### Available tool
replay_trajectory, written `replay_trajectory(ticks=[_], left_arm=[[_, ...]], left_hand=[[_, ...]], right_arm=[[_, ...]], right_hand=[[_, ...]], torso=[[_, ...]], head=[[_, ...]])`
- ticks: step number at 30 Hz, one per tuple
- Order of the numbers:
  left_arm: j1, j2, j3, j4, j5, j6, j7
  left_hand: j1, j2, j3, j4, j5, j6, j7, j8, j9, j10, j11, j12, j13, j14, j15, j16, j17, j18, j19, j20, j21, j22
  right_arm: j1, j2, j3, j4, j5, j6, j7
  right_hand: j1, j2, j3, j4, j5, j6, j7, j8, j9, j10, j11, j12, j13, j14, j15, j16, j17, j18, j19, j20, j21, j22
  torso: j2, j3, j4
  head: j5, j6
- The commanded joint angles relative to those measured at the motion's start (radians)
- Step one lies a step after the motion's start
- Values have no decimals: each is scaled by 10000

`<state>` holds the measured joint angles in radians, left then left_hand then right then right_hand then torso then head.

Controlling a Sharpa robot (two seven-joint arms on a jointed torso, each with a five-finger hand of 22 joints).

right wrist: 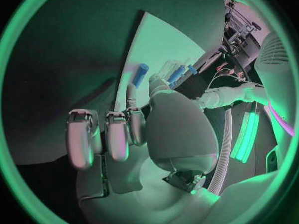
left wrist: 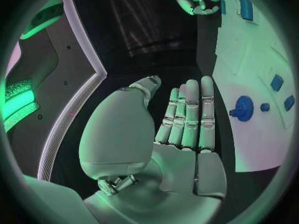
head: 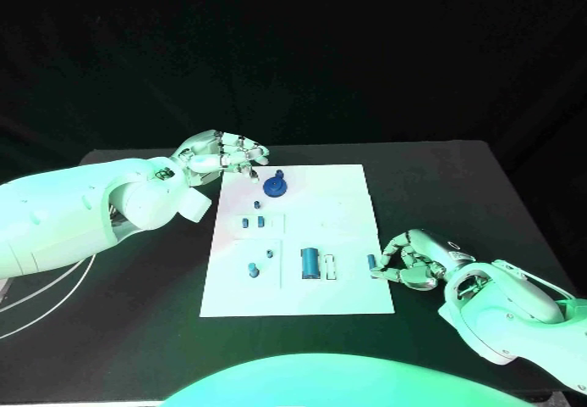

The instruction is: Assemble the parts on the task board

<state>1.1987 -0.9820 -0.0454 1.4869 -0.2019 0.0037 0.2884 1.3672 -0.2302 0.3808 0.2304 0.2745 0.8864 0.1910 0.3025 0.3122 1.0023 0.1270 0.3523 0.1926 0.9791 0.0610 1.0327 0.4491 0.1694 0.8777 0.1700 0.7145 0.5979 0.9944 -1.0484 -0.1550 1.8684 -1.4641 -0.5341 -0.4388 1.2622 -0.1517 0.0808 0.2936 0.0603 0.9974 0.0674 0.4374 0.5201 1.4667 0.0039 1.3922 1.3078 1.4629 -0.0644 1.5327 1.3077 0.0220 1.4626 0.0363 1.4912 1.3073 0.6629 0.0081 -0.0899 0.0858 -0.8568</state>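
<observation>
The left hand hovers with fingers spread, holding nothing, at the far-left corner of the task board. The round blue part lies just right and near of it. The right hand, fingers curled, touches the small blue peg at the board's near-right edge; whether it holds the peg cannot be told.

Two bulky white smooth-shelled arms. Left robot hand and right robot hand: silver metal, segmented fingers with dark seams between links. Pale cables loop beneath the left arm. Rounded palm casings, glossy.
</observation>
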Motion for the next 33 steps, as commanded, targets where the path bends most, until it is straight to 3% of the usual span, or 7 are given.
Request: replay_trajectory(ticks=[1, 9, 16, 22, 27, 33], left_arm=[[-3, 1, 4, -12, 91, 127, 45], [-3, 20, 3, -41, 91, 176, -3], [-3, 27, 2, -42, 91, 187, -16], [-3, 24, 2, -33, 91, 196, -25], [-3, 24, 1, -33, 91, 199, -30], [-3, 15, 1, -8, 91, 210, -49]], left_hand=[[58, 59, -10, 57, -5, -56, -38, 64, 17, -54, 1, 68, 16, -8, 40, 58, 14, 138, 71, 16, -72, -25], [79, 79, -12, 70, -3, -56, -37, 67, 18, -57, 2, 71, 18, -9, 39, 57, 16, 138, 83, 14, -85, -36], [93, 93, -13, 80, -2, -55, -36, 68, 18, -60, 2, 72, 20, -10, 39, 56, 17, 138, 92, 13, -94, -43], [123, 123, -12, 96, 2, -53, -37, 73, 20, -64, 2, 75, 23, -10, 39, 56, 19, 137, 108, 11, -110, -56], [141, 142, -11, 106, 4, -51, -38, 76, 20, -66, 1, 77, 24, -12, 39, 55, 21, 137, 117, 9, -121, -64], [174, 170, -8, 117, 8, -48, -40, 80, 22, -70, 0, 79, 26, -14, 37, 53, 23, 136, 130, 7, -136, -75]], right_arm=[[-16, 40, -1, 16, -226, -176, -111], [-18, 302, -1, -155, -306, 498, -434], [-24, 571, -2, -382, -582, 1041, -729], [-35, 740, -4, -508, -939, 1603, -1006], [-57, 874, -6, -575, -1241, 1781, -1262], [-75, 1007, -7, -623, -1609, 2018, -1519]], right_hand=[[-156, 10, 54, 9, 14, 83, 11, 43, 17, 127, -95, 35, 1580, 895, -72, -34, 1746, -73, 945, -26, 28, 2438], [-580, -58, 86, 16, 17, 53, 0, 76, 47, 108, -105, -10, 1559, 891, -84, -47, 1725, -66, 939, -45, -9, 2429], [-510, -83, 146, -18, 25, 44, -13, 93, 62, 100, -114, -25, 1552, 889, -90, -51, 1719, -69, 940, -49, 2, 2432], [330, -205, 503, -101, 16, 6, -26, 149, 106, 90, -131, -50, 1550, 889, -109, -54, 1725, -71, 941, -70, 9, 2434], [759, -228, 685, -143, 15, 5, -38, 163, 111, 85, -144, -62, 1549, 889, -118, -55, 1730, -73, 942, -78, 18, 2437], [1865, -223, 1536, -511, 18, 53, -69, 100, 30, 40, -179, -132, 1525, 890, -156, -54, 1747, -75, 943, -113, 26, 2440]], torso=[[-1, 0, -5], [-3, 4, -10], [1, 9, 0], [-5, 1, -1], [-7, -6, -12], [-4, -7, 11]], head=[[12, -15], [-5, 6], [-12, -5], [-10, -15], [-7, -10], [-20, -10]])
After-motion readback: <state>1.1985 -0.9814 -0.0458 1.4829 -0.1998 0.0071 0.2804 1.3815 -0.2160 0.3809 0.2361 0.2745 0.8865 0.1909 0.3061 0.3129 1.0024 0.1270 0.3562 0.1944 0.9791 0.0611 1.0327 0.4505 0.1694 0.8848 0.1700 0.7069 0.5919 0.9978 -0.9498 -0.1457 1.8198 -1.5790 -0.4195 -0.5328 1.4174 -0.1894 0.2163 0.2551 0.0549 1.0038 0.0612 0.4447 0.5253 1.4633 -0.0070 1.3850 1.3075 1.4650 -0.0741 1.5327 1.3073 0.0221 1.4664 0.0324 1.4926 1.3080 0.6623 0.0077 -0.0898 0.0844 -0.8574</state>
